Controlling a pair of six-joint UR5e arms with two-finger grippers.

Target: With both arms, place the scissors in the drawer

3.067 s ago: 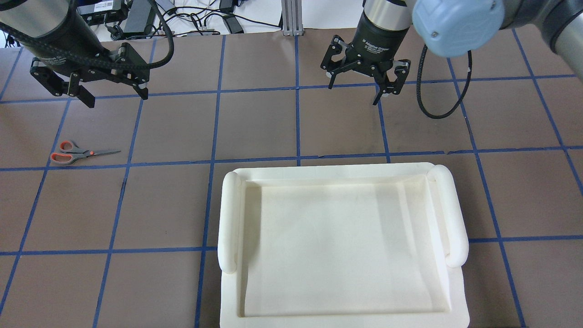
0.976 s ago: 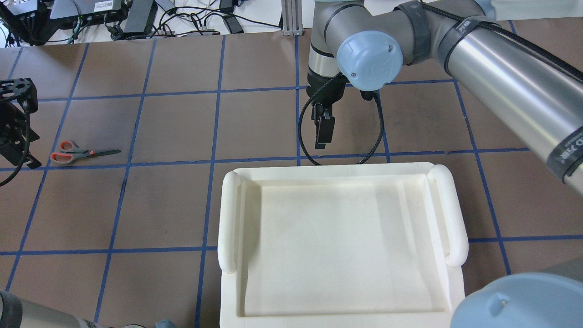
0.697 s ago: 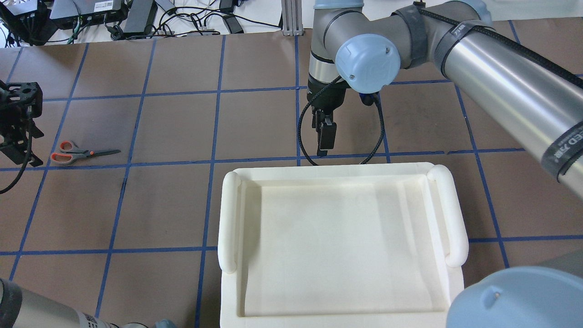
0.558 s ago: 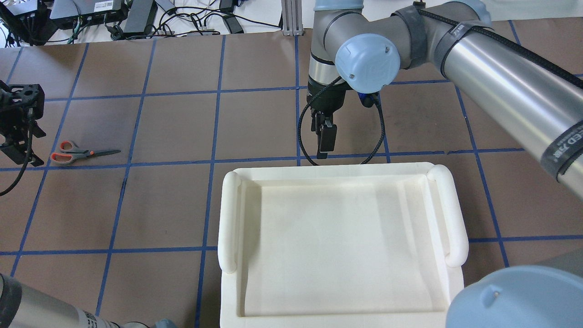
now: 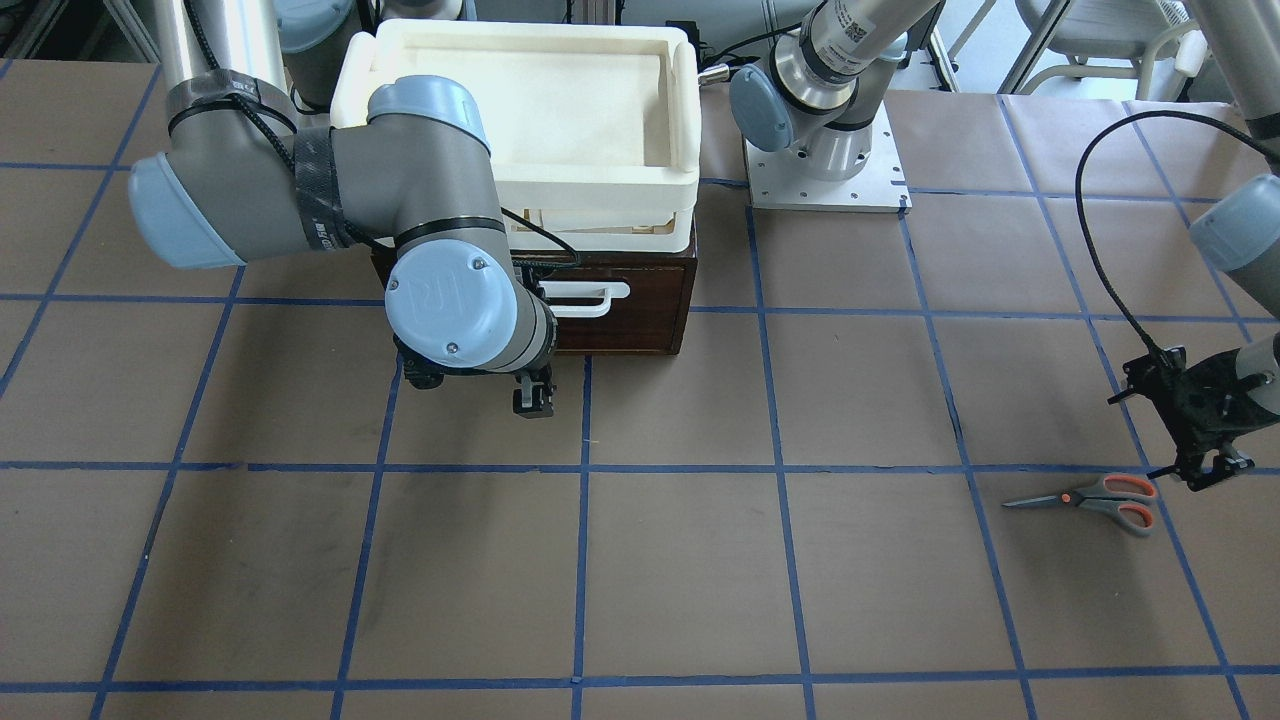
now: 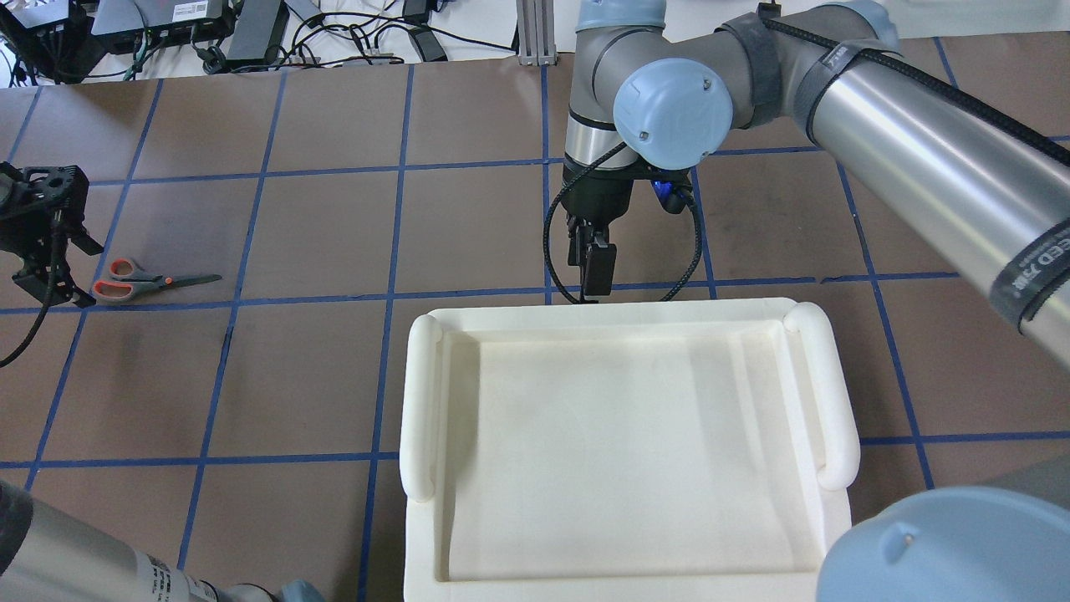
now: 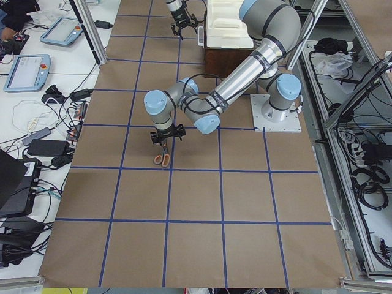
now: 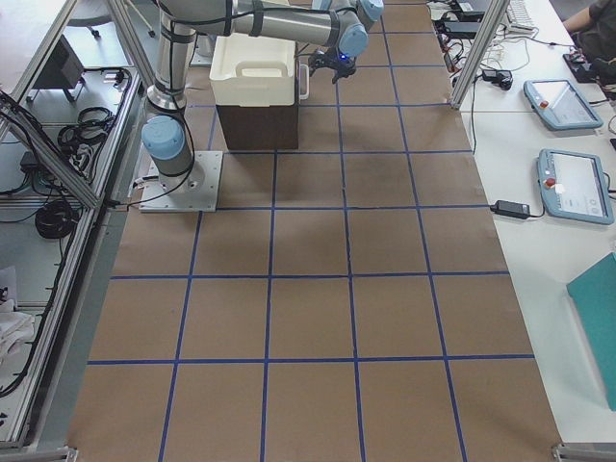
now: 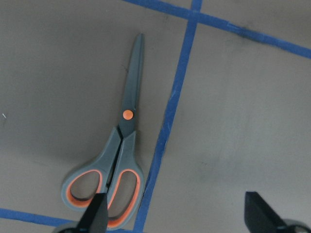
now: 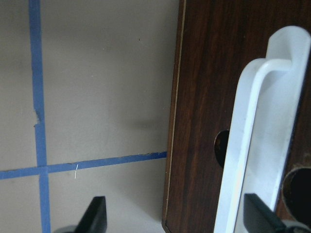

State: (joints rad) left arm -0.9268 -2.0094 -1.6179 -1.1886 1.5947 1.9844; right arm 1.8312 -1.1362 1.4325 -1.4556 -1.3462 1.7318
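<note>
Since a second ago, the left gripper (image 9: 177, 218), jaws wide, is being brought over the scissors (image 9: 127, 114) lying ungrasped on the table (image 5: 700, 560), the right gripper (image 10: 175, 221), equally wide, toward the handle (image 5: 590, 298) of the shut drawer (image 5: 650, 320).

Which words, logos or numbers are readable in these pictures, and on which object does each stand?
"UR": logo on the blue joint cap of the right arm.
Black strap on the right arm: white lettering, too blurred to read.
Sticker on the left arm: too small to read.
</note>
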